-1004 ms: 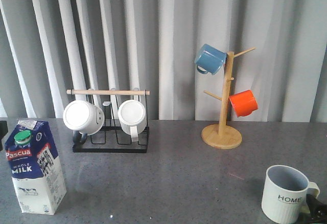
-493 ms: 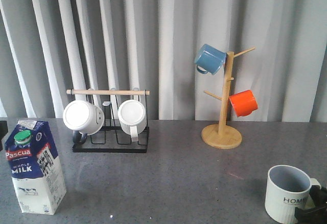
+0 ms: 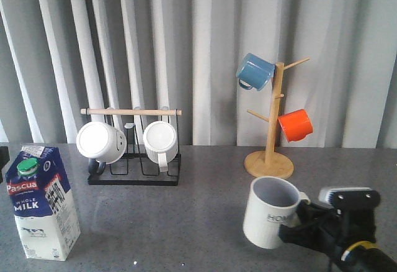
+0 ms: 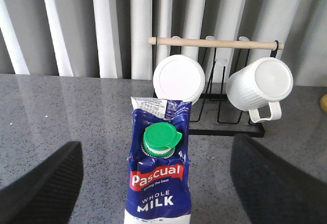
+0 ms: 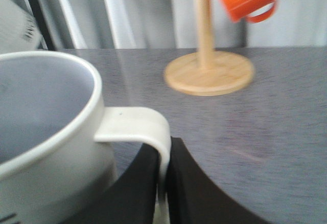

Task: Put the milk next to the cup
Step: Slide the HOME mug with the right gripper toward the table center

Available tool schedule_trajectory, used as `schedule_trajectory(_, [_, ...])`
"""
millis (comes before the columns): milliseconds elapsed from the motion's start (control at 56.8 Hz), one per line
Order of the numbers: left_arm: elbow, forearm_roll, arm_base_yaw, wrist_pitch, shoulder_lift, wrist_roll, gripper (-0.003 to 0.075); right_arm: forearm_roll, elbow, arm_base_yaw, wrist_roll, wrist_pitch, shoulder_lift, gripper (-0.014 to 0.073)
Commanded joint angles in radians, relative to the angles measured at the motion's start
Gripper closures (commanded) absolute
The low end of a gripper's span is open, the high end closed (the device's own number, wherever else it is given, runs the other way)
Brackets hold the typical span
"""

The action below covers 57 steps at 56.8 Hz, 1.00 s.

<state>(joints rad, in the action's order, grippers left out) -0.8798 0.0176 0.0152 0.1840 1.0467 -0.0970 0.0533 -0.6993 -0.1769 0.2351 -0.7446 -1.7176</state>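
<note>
Right gripper (image 5: 162,193) pinched on handle of pale ribbed ceramic "HOME" mug (image 3: 271,212), held tilted above grey table (image 3: 211,197); mug rigid, breakable.

Left gripper (image 4: 153,183) spread wide, either side of tall blue-and-white gable-top milk carton (image 3: 42,202), near left, upright, untouched. Likely heavy if full, walls yielding; best squeezed gently across mid-body, below green cap (image 4: 160,137).

Farther back: wire rack with white mugs (image 3: 133,148), bamboo mug tree (image 3: 271,138).

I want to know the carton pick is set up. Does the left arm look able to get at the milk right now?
Probably yes. In the left wrist view the milk stands upright, centred between the open fingers of the left gripper, with nothing between them. The mug rack sits behind it.
</note>
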Motion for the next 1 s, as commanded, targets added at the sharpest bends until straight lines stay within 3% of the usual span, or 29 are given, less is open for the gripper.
schedule_trajectory(0, [-0.031, -0.007, -0.002, -0.066, -0.011, -0.002, 0.0164, -0.216, -0.098, -0.106, -0.01, -0.003, 0.003, 0.0599])
schedule_trajectory(70, [-0.031, -0.007, -0.002, -0.066, -0.011, -0.002, 0.0164, -0.295, -0.134, -0.156, -0.013, 0.001, -0.041, 0.0599])
schedule_trajectory(211, [-0.031, -0.007, -0.002, -0.066, -0.011, -0.002, 0.0164, -0.312, -0.181, -0.235, -0.07, 0.0, -0.11, 0.0599])
schedule_trajectory(317, [-0.031, -0.007, -0.002, -0.066, -0.011, -0.002, 0.0164, -0.335, -0.211, -0.285, -0.178, 0.018, -0.137, 0.0599])
schedule_trajectory(528, [-0.031, -0.007, -0.002, -0.066, -0.011, -0.002, 0.0164, -0.545, -0.219, -0.348, -0.426, 0.026, -0.143, 0.0599])
schedule_trajectory(652, [-0.031, -0.007, -0.002, -0.066, -0.011, -0.002, 0.0164, -0.577, -0.219, -0.357, -0.536, 0.029, -0.143, 0.0597])
schedule_trajectory(828, [-0.031, -0.007, -0.002, -0.066, -0.011, -0.002, 0.0164, -0.57, -0.219, -0.357, -0.547, 0.029, -0.143, 0.058])
schedule_trajectory(986, [-0.031, -0.007, -0.002, -0.066, -0.011, -0.002, 0.0164, -0.57, -0.219, -0.357, -0.548, 0.048, -0.143, 0.0498])
